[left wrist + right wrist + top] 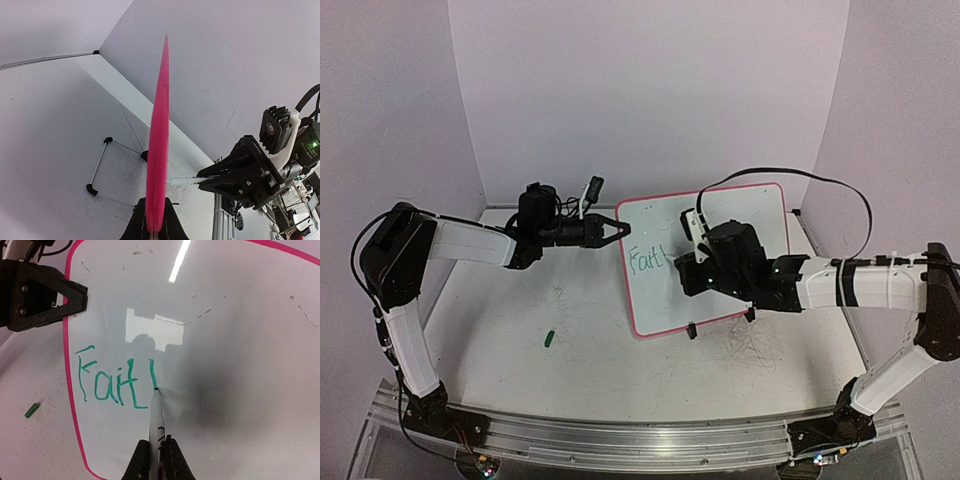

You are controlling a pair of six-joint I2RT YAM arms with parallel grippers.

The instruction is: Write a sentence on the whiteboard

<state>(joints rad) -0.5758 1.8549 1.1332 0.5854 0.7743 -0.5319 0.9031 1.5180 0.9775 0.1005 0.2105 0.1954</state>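
Observation:
The whiteboard (740, 215), white with a pink frame, stands tilted on the table right of centre. My left gripper (620, 229) is shut on its left edge, seen as a pink strip (159, 150) between my jaws in the left wrist view. My right gripper (156, 460) is shut on a white marker (156, 415) whose green tip touches the board (240, 340). The sentence (117, 382) reads "Fait" in green plus one fresh vertical stroke ending at the tip. It also shows in the top view (646, 260). The right gripper (692, 262) is just right of the writing's right end there.
A small green marker cap (549, 339) lies on the table left of the board, also in the right wrist view (32, 410). The board's black clip feet (691, 331) rest near its front edge. Walls close the table at back and sides.

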